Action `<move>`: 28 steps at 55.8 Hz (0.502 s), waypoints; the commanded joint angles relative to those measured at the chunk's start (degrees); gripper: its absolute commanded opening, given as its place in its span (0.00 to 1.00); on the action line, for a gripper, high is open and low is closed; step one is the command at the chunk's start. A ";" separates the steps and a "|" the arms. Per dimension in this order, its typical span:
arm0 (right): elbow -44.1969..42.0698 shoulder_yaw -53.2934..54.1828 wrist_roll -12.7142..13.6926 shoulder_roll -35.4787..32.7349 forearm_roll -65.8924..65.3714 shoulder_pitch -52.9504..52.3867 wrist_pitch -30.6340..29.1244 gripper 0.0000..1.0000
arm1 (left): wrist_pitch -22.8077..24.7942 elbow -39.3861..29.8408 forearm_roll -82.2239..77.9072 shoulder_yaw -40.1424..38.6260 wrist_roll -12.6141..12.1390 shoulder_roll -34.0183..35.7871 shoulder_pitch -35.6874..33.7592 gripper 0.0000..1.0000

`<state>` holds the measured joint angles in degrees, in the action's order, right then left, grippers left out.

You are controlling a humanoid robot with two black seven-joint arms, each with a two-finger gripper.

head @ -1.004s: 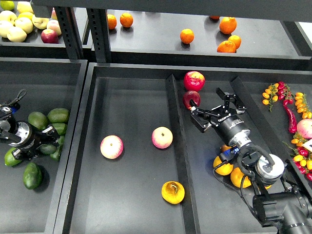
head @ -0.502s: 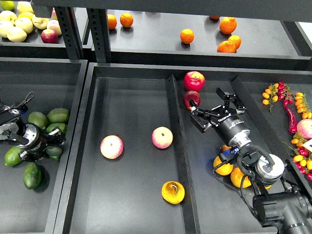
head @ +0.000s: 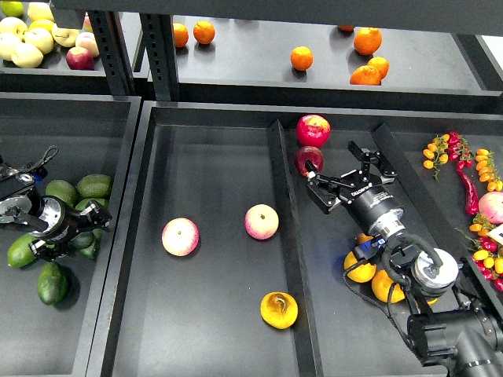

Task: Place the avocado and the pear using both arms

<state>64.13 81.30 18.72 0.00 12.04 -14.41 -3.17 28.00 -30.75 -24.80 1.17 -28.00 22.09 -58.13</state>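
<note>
1. Head view looking down on black produce trays: the very dark green, egg-shaped avocado point(head: 52, 283) lies alone at the near edge of the left tray point(head: 118, 157), just below a cluster of lighter green avocados point(head: 88, 188).

2. The left gripper point(head: 88, 229), a black two-finger claw, sits low among that lighter cluster, above the dark avocado and not touching it. Its fingers are dark against the fruit, so whether they are spread or closed cannot be told.

3. The glossy golden orange-yellow pear point(head: 279, 309), brown blotch facing up, rests at the near end of the middle tray point(head: 212, 141), close to the raised divider point(head: 287, 228). Nothing grips it.

4. Two pink-and-yellow apples point(head: 180, 236) lie well apart from the pear, farther up the same tray.

5. The right gripper point(head: 339, 174) hovers in the next compartment with its fingers spread wide and nothing between them, near a dark red apple point(head: 307, 160). It points away from the pear, so a turn back over the divider looks necessary.

6. Round oranges point(head: 371, 276) sit under the right arm's wrist; more lie on the back shelf point(head: 314, 78).

7. Judged from this layout, neither fruit is secured yet, and each arm seems stationed on its own fruit's side.
</note>
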 commanded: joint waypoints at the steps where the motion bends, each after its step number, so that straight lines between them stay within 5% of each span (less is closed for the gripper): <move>1: 0.03 0.00 0.00 0.00 0.00 0.00 0.00 0.99 | 0.00 -1.68 0.36 -1.69 0.00 1.55 -2.25 0.98; 15: 0.03 0.00 0.00 0.00 0.00 0.00 0.00 0.99 | 0.00 -10.73 0.98 -3.27 0.00 11.39 -6.29 0.99; 28: 0.03 0.00 0.35 0.00 -0.08 0.00 0.00 0.99 | 0.00 -12.41 9.14 -18.02 0.00 13.07 -5.94 0.99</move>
<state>64.18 81.35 18.81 0.00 12.04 -14.41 -3.17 28.00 -42.97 -20.08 -9.55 -28.01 35.43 -64.43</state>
